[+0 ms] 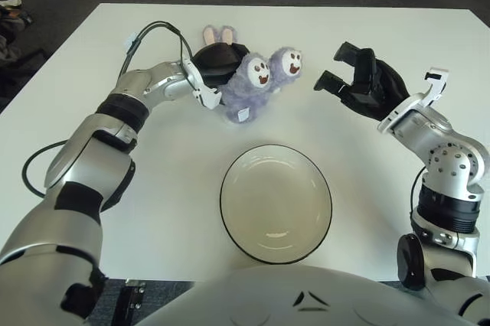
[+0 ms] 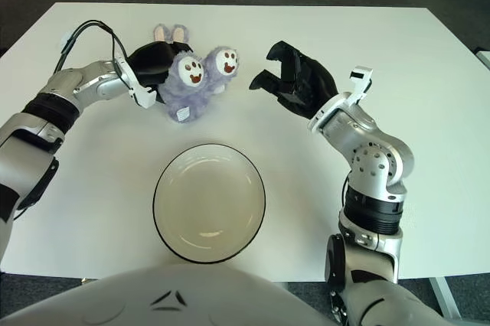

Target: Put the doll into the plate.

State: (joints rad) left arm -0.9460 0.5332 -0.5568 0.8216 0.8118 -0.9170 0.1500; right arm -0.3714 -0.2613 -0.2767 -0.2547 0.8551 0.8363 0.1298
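Observation:
A purple plush doll (image 1: 256, 81) with two white faces and pink ears lies on the white table (image 1: 398, 35), behind the plate. My left hand (image 1: 217, 66) is on the doll's left side, its black fingers curled over the doll's back. My right hand (image 1: 354, 79) hovers to the right of the doll, fingers spread, a short gap away and holding nothing. The cream plate with a black rim (image 1: 276, 202) sits empty on the table in front of the doll, near my body.
A black cable (image 1: 157, 29) loops above my left forearm. Another cable (image 1: 31, 164) hangs by the table's left edge. Dark floor lies beyond the table's far edge.

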